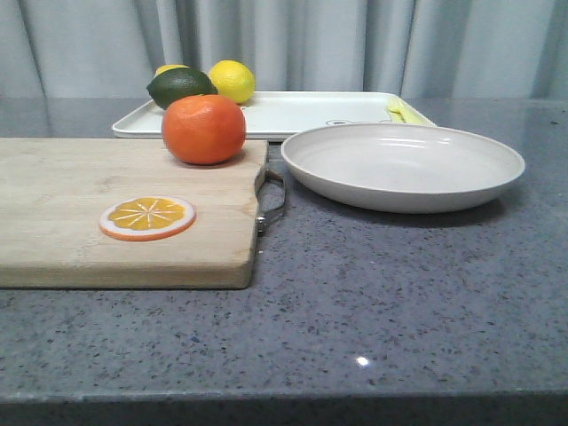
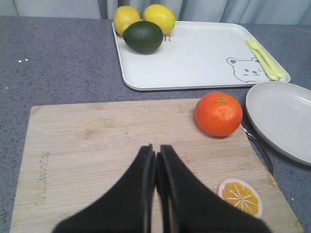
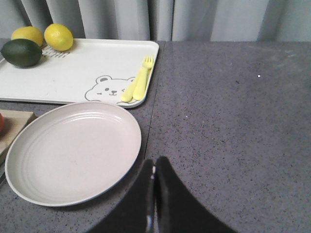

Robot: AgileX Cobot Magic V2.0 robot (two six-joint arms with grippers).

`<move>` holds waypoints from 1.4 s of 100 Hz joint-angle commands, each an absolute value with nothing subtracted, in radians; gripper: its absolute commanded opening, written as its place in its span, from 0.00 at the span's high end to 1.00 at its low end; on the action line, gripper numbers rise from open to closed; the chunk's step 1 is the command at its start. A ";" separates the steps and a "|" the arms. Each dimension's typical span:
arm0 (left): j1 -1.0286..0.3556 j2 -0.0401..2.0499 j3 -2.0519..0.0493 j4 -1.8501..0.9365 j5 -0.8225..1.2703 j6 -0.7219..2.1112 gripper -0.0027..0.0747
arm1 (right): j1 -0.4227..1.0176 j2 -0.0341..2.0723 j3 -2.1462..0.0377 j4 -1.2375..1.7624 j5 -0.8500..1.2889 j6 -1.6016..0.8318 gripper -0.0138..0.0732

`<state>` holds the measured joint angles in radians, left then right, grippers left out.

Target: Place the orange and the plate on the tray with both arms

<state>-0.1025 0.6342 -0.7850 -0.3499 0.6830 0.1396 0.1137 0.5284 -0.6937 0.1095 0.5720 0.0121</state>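
A grey speckled table (image 1: 399, 293) holds one orange (image 1: 203, 129), one plate (image 1: 404, 165), one white tray (image 1: 293, 114), one wooden cutting board (image 1: 106, 213), one flat orange slice (image 1: 147, 217), one dark green lime (image 1: 180, 86), two yellow lemons (image 2: 159, 17) and one yellow fork (image 3: 141, 82).

The left gripper (image 2: 156, 162) has its two black fingers pressed together, holding nothing; it hangs over the cutting board; the orange sits ahead of it and off to its right, near the board's far edge, well apart from the fingers; the orange slice lies close by on its right side; the tray lies further ahead, beyond the board, with the lime and both lemons at its far left corner.

The right gripper (image 3: 154, 182) also has its fingers together, holding nothing; it hangs over bare table just beside the plate's near right rim; the plate lies ahead and to its left, empty, resting on the table; the tray lies beyond the plate, with the fork beside a bear drawing (image 3: 111, 88).
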 commanded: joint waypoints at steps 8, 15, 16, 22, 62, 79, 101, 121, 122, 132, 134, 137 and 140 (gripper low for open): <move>-0.103 0.664 -0.820 -0.388 0.643 0.182 0.99 | 0.109 0.549 -0.728 0.112 0.539 0.007 0.92; -0.103 0.666 -0.820 -0.388 0.651 0.232 0.99 | 0.109 0.549 -0.726 0.112 0.545 0.007 0.91; -0.103 0.666 -0.820 -0.388 0.651 0.237 0.98 | 0.109 0.549 -0.726 0.112 0.546 0.007 0.91; -0.103 0.666 -0.820 -0.391 0.658 0.273 0.94 | 0.109 0.549 -0.726 0.112 0.556 0.007 0.86; -0.103 0.666 -0.818 -0.391 0.673 0.387 0.08 | 0.109 0.549 -0.726 0.113 0.581 0.007 0.21; -0.106 0.685 -0.811 -0.493 0.658 0.408 0.11 | 0.109 0.549 -0.726 0.118 0.590 0.007 0.21; -0.198 0.795 -0.811 -0.933 0.558 0.814 0.11 | 0.109 0.549 -0.726 0.122 0.593 0.007 0.21; -0.366 0.962 -0.831 -0.954 0.414 0.904 0.11 | 0.109 0.549 -0.726 0.122 0.625 0.007 0.21; -0.366 0.969 -0.836 -0.951 0.403 0.904 0.11 | 0.109 0.549 -0.726 0.122 0.629 0.007 0.21; -0.441 1.056 -0.862 -0.938 0.319 0.906 0.11 | 0.109 0.549 -0.726 0.122 0.651 0.007 0.21; -0.452 1.080 -0.869 -0.938 0.304 0.906 0.11 | 0.109 0.549 -0.726 0.122 0.653 0.007 0.21; -0.466 1.103 -0.879 -0.937 0.287 0.906 0.11 | 0.109 0.549 -0.726 0.122 0.654 0.007 0.21; -0.480 1.126 -0.891 -0.937 0.271 0.906 0.11 | 0.109 0.549 -0.726 0.122 0.654 0.007 0.21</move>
